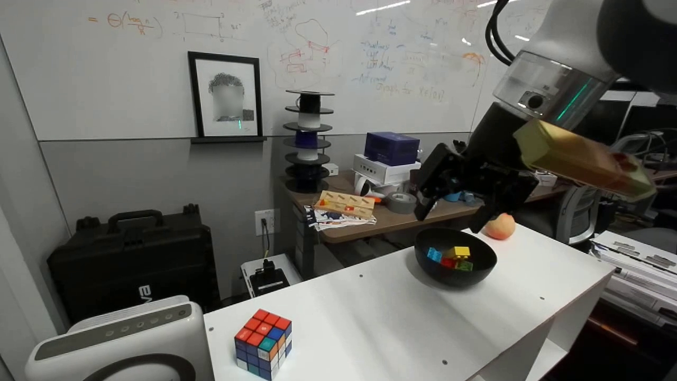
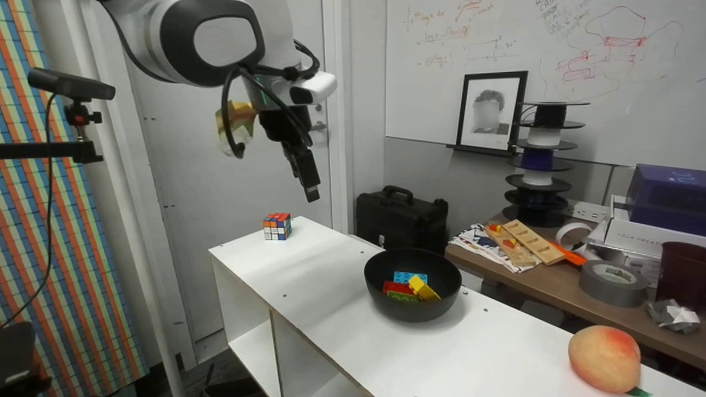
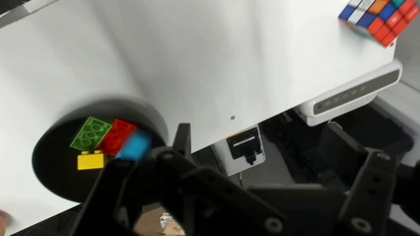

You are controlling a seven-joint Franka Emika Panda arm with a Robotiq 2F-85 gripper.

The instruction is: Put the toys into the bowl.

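In an exterior view, whiteboard [image 1: 344, 74] straight ahead, cube [image 1: 263, 341] near. In an exterior view, peach [image 2: 604, 358] near, cube far, door [image 2: 215, 220] ahead-left. Wrist view looks down on table [image 3: 203, 72]. All three share bowl [image 2: 411, 313], cube.

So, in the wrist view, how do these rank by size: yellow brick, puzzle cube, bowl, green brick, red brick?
Largest to smallest:
Bowl
Puzzle cube, partly cut off
Green brick, red brick: too alike to rank
Yellow brick

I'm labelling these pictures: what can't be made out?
Wrist view: part of the bowl, hidden behind the tool.
Wrist view: most of the peach, cut off by the left edge.
Wrist view: a blue patch, too blurred to name.
Both exterior views: the framed portrait's face, blurred over.
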